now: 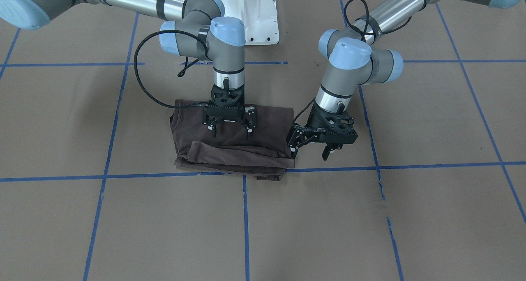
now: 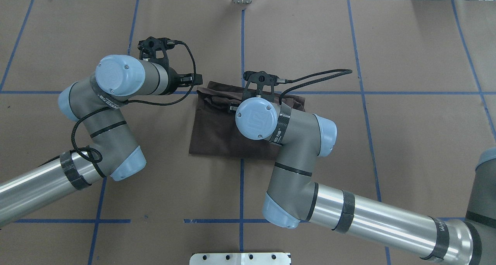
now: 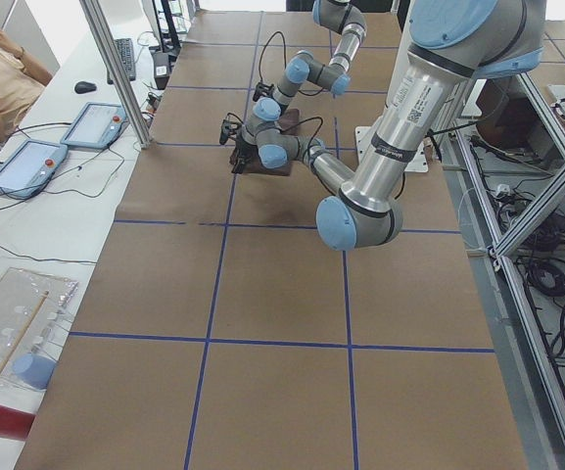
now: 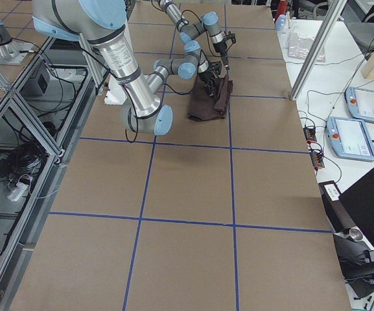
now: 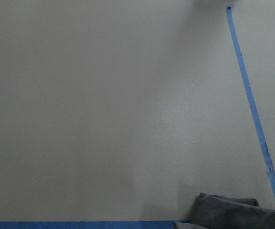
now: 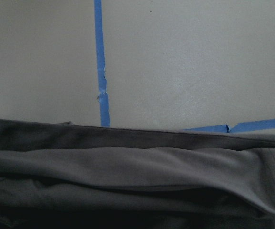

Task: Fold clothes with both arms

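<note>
Soft, matte brown T-shirt (image 1: 267,123) lies folded in a layered, rumpled rectangle; right gripper (image 1: 231,134) spreads wide over it, left gripper (image 1: 310,154) wide beside its edge

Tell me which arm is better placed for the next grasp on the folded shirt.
Right, likely. The right gripper hangs open directly over the folded T-shirt. The left gripper is open too, but sits off to the side, beside the shirt's edge.

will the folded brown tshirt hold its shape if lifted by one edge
Probably not: the T-shirt lies in soft, wrinkled layers, so it would likely droop. The stacked folds look loose and uneven along one edge, so they may slide apart.
</note>
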{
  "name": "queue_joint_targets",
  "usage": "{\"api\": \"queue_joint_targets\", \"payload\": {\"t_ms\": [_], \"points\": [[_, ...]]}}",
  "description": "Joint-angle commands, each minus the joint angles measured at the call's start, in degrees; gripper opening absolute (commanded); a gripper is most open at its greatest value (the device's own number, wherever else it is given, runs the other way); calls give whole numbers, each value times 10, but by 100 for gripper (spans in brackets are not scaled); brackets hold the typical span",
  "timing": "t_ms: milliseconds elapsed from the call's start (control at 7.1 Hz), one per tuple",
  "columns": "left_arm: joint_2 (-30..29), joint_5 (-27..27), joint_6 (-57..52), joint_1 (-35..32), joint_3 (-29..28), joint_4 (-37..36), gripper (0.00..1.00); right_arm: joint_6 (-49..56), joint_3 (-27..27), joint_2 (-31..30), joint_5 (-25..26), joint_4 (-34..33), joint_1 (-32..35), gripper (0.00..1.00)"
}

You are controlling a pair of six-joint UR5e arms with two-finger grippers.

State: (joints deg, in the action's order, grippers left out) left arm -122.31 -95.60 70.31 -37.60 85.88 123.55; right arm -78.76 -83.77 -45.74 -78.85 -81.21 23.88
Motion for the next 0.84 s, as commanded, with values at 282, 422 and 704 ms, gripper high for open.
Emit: {"api": "queue_joint_targets", "payload": {"t_ms": [282,422,704], "points": [[8,0,1,0,0,18,100,31,48,9,9,-2,11,100],[8,0,1,0,1,19,100,49,69,18,7,0,33,100],[8,0,4,-1,2,19,100,83,140,49,-18,2,98,100]]}}
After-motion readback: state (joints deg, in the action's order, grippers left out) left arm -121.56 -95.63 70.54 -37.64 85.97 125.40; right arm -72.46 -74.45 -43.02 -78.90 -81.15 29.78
